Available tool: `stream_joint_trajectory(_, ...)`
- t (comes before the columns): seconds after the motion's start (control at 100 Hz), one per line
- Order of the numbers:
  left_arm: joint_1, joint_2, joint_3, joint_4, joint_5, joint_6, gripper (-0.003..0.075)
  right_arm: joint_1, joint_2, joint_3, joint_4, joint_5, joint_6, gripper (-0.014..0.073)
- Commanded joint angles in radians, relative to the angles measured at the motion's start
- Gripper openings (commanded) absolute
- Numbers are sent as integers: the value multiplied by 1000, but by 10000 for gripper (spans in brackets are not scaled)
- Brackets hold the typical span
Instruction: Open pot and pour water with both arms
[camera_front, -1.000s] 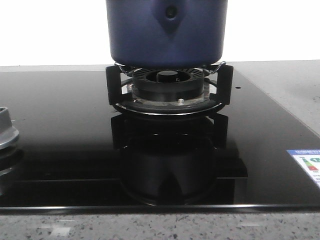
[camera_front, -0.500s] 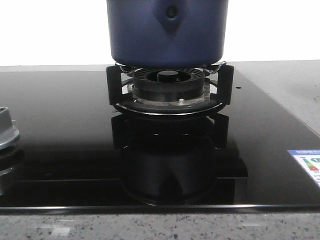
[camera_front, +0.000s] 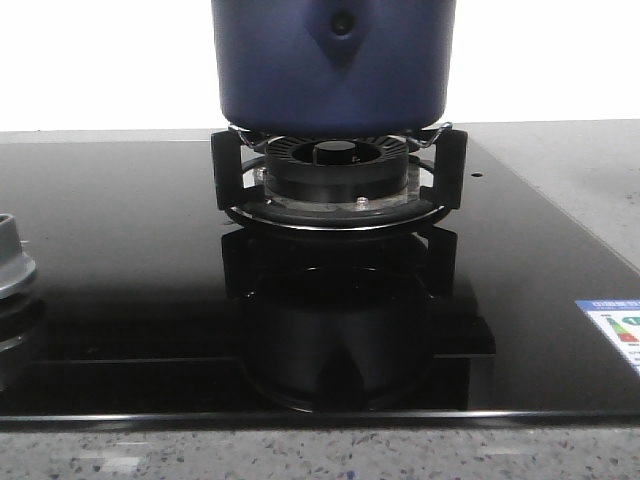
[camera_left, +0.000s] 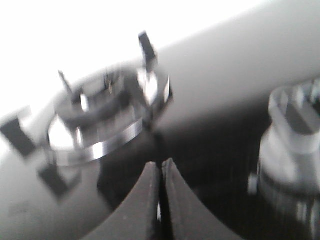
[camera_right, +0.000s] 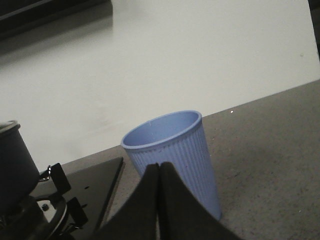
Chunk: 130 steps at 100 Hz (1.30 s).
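The pot (camera_front: 335, 62) is seen standing on the black burner stand (camera_front: 338, 175) on the right part of the glass stove (camera_front: 120, 250); its top is cut off by the front view. The left fingers (camera_left: 161, 172) are pressed together, holding nothing, near a second burner (camera_left: 107, 122); the right fingers (camera_right: 159, 172) are also pressed together, empty, just before a blue ribbed cup (camera_right: 172, 150) that stands upright on the tabletop (camera_right: 265, 150) beside the stove.
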Motion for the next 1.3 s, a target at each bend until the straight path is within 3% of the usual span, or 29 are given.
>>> stream_joint_trajectory(0.0,2,-29,42,-53,-227,-12,-20,-6,-21,-2,78,-36,-4,-64)
stream_joint_trajectory(0.22,2,-29,42,-423,-558,-14,-20,-6,55,-150,81,176,-4,-64)
stream_joint_trajectory(0.33,1,-29,40,-565,-566,-47,-20,-6,141,-237,79,276,-10,-64)
stream_joint_trajectory(0.51,1,-29,26,-623,-546,-47,-20,-6,299,-413,43,439,-22,-64)
stream_joint_trajectory(0.61,1,-24,-13,-624,-434,-47,-20,-6,364,-503,-3,575,-22,-64)
stream_joint_trajectory(0.73,1,29,-130,-624,-158,-47,-20,-6,463,-628,-33,809,-22,-64)
stream_joint_trajectory(0.94,-43,297,-355,-624,101,-28,-15,27,590,-770,-21,1085,-22,-71)
stream_joint_trajectory(1.04,-127,474,-475,-731,198,121,-2,73,633,-817,13,1190,-61,-71)
stream_joint_trajectory(1.18,-294,663,-626,-1049,268,466,-2,122,651,-862,90,1230,-118,-71)
stream_joint_trajectory(1.29,-416,801,-736,-1279,346,760,-2,130,651,-894,217,1240,-238,-71)
